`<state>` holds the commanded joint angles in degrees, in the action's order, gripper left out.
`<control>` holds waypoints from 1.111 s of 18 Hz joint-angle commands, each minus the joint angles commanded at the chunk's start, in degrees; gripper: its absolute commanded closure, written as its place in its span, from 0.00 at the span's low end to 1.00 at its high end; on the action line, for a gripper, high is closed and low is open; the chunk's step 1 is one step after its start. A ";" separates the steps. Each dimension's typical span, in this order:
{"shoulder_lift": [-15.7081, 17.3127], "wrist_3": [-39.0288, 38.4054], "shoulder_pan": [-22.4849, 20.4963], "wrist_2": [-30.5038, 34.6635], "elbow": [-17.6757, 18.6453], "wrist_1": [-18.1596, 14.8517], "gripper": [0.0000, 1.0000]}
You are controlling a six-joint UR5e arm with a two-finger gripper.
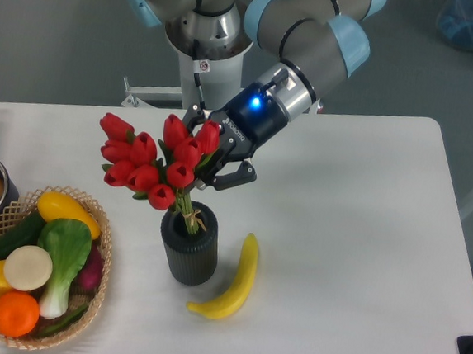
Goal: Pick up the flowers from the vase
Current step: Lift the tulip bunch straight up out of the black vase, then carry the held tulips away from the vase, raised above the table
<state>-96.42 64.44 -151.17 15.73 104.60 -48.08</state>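
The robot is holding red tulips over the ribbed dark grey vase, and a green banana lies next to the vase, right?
Almost. The camera view shows the gripper holding the bunch of red tulips above the ribbed dark grey vase, with the stem ends still at its mouth. But the curved banana lying beside the vase is yellow, not green.
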 joint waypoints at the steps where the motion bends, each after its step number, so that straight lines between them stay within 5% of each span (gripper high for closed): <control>1: 0.27 -1.93 0.00 0.00 -0.62 0.00 0.59; 11: 4.22 -8.98 -0.52 0.96 -2.21 -0.09 0.59; 20: 2.12 -7.93 -13.61 1.40 -3.26 0.17 0.59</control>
<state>-94.30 56.51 -164.78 17.14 101.34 -47.90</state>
